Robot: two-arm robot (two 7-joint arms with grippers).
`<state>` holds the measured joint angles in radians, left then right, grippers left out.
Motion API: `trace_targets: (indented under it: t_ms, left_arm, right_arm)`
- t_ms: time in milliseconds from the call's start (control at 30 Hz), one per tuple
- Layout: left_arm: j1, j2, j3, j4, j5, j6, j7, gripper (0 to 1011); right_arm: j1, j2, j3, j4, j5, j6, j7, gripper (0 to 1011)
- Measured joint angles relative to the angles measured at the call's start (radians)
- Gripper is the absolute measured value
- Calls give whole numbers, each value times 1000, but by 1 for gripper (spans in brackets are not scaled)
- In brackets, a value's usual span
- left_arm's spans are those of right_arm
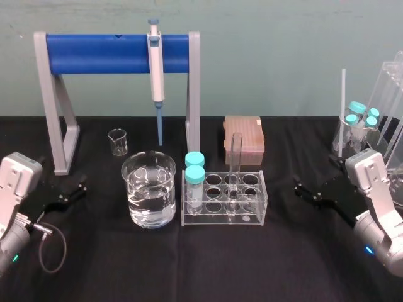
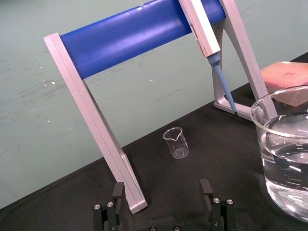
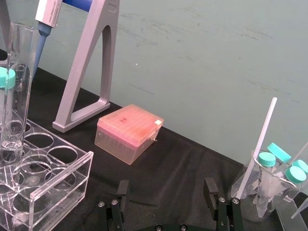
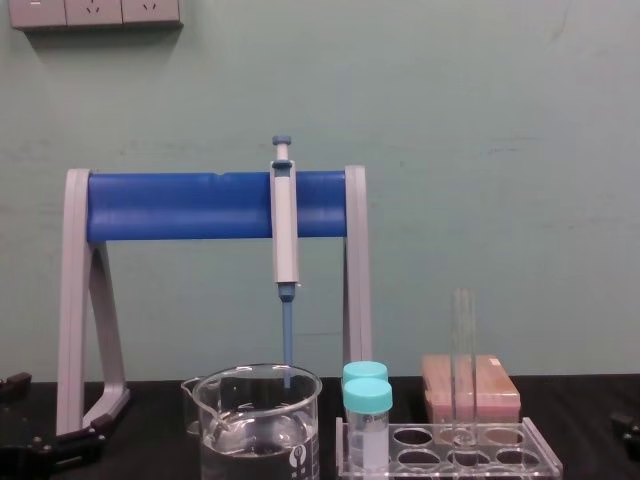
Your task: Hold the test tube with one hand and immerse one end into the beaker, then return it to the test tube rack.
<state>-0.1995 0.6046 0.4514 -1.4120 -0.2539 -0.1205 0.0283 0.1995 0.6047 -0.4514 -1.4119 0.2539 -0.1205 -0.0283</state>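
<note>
The beaker point(image 1: 150, 189) of water stands near the left gripper point(image 1: 77, 190), and the rack point(image 1: 252, 211) near the right gripper point(image 1: 301, 190). Both grippers rest spread apart, empty. The test tube point(image 1: 235, 163) stands upright in the rack (thin, slick, breakable glass: take its bare upper half gently). The chest view shows how high it rises; the head view foreshortens that.

Left gripper point(image 1: 77, 189), right gripper point(image 1: 302, 190): black two-finger claws, small silver screws point(image 2: 96, 207) at finger bases. Light grey boxy wrist housings point(image 1: 19, 173), silver round wrists point(image 1: 384, 242), tiny teal lights point(image 1: 369, 250). Thin grey cable point(image 1: 53, 248) loops off left wrist.
</note>
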Motion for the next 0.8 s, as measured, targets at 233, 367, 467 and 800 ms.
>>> trace_targets:
  t_ms: [233,367,467,800]
  left_arm:
    - [0,0,0,0,0,0,0,1000]
    - [0,0,0,0,0,0,0,1000]
    - [0,0,0,0,0,0,0,1000]
    - [0,0,0,0,0,0,0,1000]
  right_arm:
    - [0,0,0,0,0,0,0,998]
    - [0,0,0,0,0,0,0,998]
    - [0,0,0,0,0,0,0,998]
    - [0,0,0,0,0,0,0,998]
